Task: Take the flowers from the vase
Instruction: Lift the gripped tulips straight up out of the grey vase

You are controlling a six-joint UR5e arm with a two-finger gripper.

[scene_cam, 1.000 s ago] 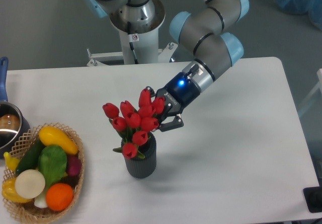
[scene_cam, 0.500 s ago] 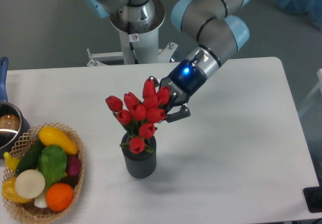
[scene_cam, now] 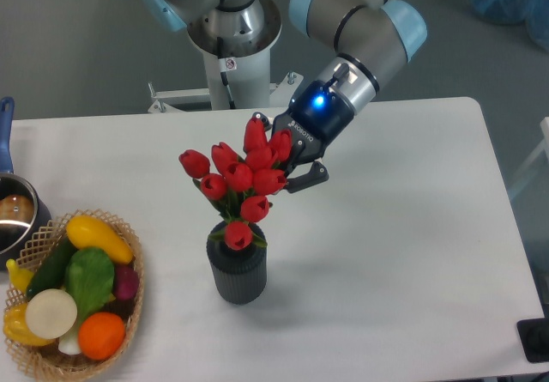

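Risen since a second ago: gripper (scene_cam: 287, 166) and flowers (scene_cam: 242, 179) both higher and a little further right, the lowest bud still crowding the rim. Clenched on the bunch from its right side, among the upper buds, one dark finger showing beside the rightmost tulip. Held there, presumably, because the stems sit deep inside and only the heads offer a grasp. Still partly in the vase (scene_cam: 238, 269), lowest bud just at the mouth, stems leaning up and right toward the pull. Extraction judged under way, not finished; tied stem ends hidden, so clearance impossible to tell.

Counted: about nine red buds, one vase, one arm with a blue light lit at the wrist. Off to the left, one wicker basket (scene_cam: 131, 310) of vegetables, well apart, and one pot (scene_cam: 15, 214) at the table (scene_cam: 412, 253) edge.
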